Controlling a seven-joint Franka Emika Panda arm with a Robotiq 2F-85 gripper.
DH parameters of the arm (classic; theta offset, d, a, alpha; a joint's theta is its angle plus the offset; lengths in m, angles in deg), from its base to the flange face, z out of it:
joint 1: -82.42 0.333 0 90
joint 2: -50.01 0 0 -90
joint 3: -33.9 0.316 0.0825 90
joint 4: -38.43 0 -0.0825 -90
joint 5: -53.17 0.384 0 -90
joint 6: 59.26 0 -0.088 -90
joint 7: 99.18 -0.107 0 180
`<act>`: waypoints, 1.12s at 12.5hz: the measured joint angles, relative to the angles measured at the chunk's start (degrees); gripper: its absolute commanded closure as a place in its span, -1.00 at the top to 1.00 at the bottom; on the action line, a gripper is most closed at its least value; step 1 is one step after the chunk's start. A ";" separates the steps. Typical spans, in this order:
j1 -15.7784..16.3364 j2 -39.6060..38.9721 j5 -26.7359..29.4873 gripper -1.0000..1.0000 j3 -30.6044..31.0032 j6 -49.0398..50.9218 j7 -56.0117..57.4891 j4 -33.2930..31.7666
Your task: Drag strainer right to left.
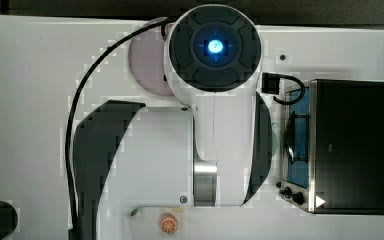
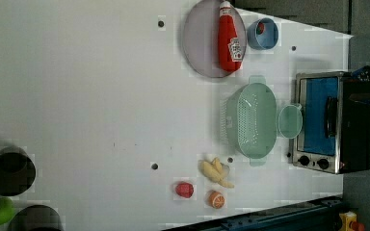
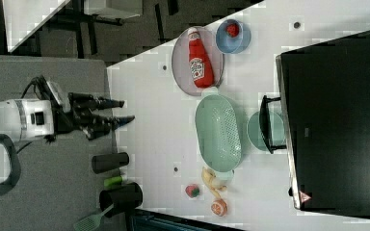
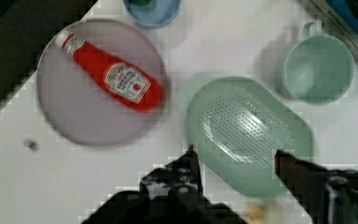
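Strainer (image 2: 251, 120) lies bare in left view, while wrist view shows end effector (image 4: 235, 156) open above it.

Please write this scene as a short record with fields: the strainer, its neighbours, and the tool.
strainer: oval, pale green, empty, flat on the white table
cup: green, beside the strainer, toward the oven
plate: mauve, a ketchup bottle lying on it
bowl: blue, next to the plate
tool: open, above the strainer, holding nothing
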 measured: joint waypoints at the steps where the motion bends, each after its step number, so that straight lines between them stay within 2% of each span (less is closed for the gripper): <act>1: -0.05 4.73 -0.61 0.59 -0.10 7.11 -0.29 -4.92; 3: -0.12 15.44 -0.97 1.00 -0.87 13.52 -1.00 -10.63; 5: -1.49 22.75 -0.66 1.00 -0.91 12.29 -1.00 -9.51; 7: -1.68 26.33 -1.88 1.00 -1.02 10.65 -1.28 -7.95; 10: -2.58 26.75 -0.27 1.00 -1.23 4.72 -1.20 -14.38; 14: -1.24 16.76 -1.30 1.00 -1.55 -12.90 -3.37 -30.05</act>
